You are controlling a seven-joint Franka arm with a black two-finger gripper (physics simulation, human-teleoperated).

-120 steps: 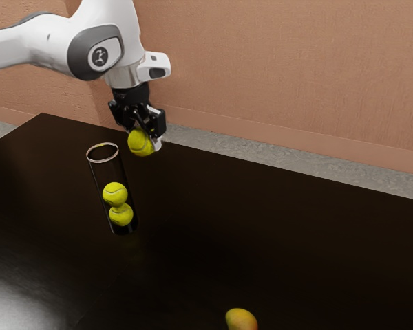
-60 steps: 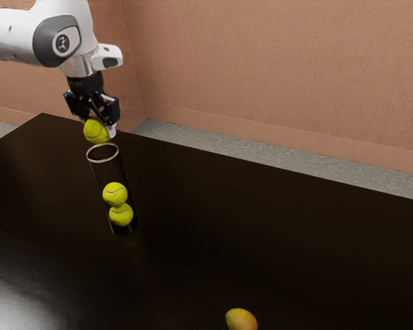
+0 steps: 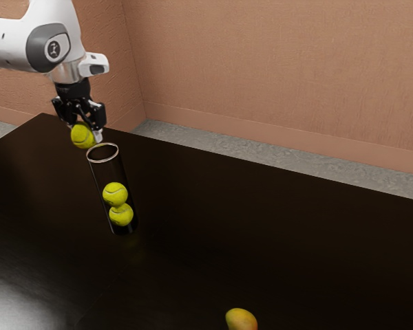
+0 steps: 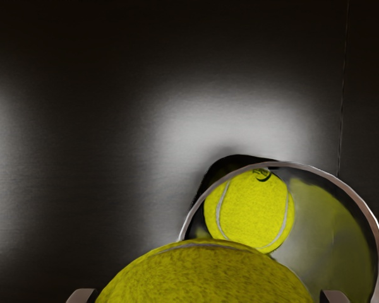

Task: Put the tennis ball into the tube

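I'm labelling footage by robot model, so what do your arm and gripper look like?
My arm is smooth, rounded and white, with a dark grey joint cover bearing a small round emblem. Below is a silvery collar, then a black, two-fingered claw with pale fingertips.

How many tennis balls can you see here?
3: the held ball in the gripper, and two inside the clear tube, the upper ball above the lower ball.

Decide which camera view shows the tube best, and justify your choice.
The exterior view: it shows the tube upright from rim to base, with two tennis balls inside. The wrist view looks down into it, the held ball hiding part of the rim.
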